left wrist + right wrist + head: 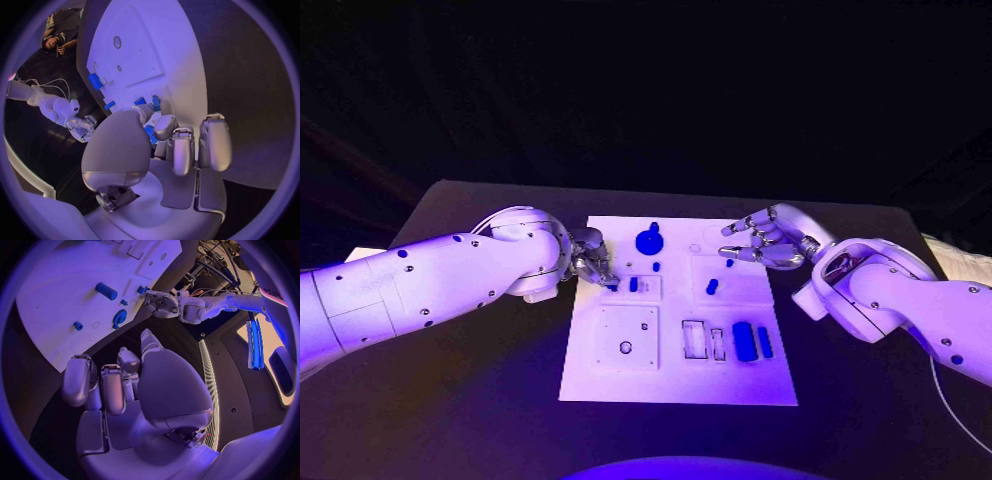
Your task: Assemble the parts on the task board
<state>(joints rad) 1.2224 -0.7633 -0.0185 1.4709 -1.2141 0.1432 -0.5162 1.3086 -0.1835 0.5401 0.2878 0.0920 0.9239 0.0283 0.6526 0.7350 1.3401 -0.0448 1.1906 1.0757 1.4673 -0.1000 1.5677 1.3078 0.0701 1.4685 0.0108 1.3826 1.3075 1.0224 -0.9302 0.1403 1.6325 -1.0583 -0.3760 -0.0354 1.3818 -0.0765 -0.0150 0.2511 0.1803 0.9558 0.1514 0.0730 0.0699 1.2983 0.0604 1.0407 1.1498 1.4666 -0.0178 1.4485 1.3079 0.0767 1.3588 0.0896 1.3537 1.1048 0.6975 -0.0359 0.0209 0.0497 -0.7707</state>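
Observation:
The white task board (678,375) lies in the middle of the table. My left hand (593,262) is at the board's left edge, and its thumb and a finger pinch a small blue part (150,134). Two more small blue parts (140,101) stand in the board just beyond the fingertips. My right hand (769,238) hovers over the board's far right corner with its fingers apart and nothing in them. A round blue knob (648,240) stands at the far middle. Small blue pegs (713,286) stand near the centre. Two long blue blocks (743,341) lie near the right.
The board has a square recessed plate (627,337) near its left and narrow slots (694,340) beside the blue blocks. The black table (473,400) surrounds the board. In the right wrist view a blue cylinder (106,291) stands on the board.

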